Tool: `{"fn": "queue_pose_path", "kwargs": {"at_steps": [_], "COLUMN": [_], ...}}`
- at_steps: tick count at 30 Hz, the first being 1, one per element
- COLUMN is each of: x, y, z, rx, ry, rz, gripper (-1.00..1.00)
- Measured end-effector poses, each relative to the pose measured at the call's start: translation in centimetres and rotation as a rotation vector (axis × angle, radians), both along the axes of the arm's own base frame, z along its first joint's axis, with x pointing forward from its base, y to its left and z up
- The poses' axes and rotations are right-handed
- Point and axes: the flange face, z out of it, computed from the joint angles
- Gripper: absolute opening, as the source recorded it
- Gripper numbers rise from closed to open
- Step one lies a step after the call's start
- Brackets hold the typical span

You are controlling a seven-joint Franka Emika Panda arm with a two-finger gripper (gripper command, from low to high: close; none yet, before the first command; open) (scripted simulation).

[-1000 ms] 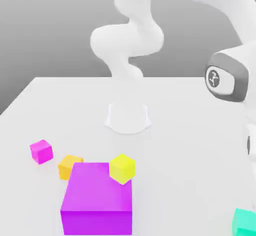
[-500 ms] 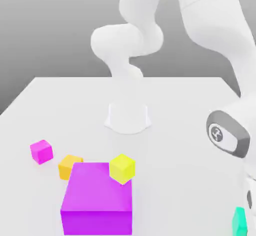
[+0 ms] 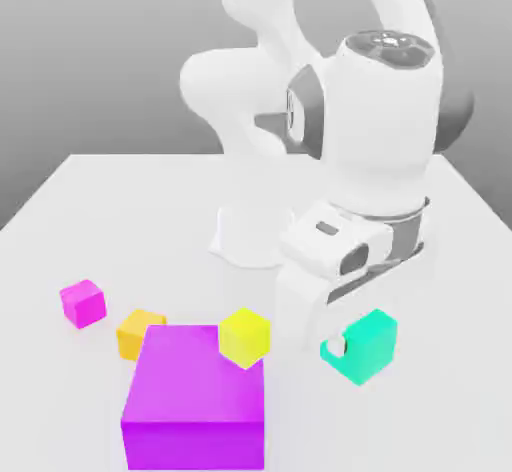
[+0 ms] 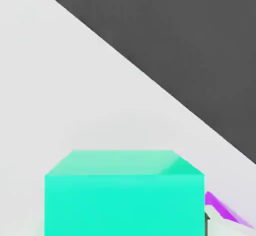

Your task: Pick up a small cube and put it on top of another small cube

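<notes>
One teal cube (image 3: pixel 366 346) apparently clamped in gripper (image 3: pixel 345 348), airborne.

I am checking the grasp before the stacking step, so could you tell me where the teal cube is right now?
In the exterior view, the teal cube is held in the claw, towards that view's right of the yellow cube and the big purple cube.

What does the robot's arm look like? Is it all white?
Mostly white. The arm is made of smooth, rounded, chunky sections with dark grey bands and rings at the joints. One round grey cap sits on top of the big upper section. Its pincer hangs from a boxy white hand with small dark slots. No loose cables or stickers show.
</notes>
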Motion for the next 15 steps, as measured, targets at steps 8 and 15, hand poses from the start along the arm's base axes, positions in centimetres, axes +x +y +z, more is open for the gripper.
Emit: {"fn": "queue_pose_path", "kwargs": {"at_steps": [8, 15], "x": [-6.2, -6.5], "y": [-7.4, -7.7], "z": [1.6, -3.0], "rx": [-0.001, -0.003], "ry": [0.001, 0.000], "rz": [-0.393, -0.414], "gripper": [-1.00, 1.00]}}
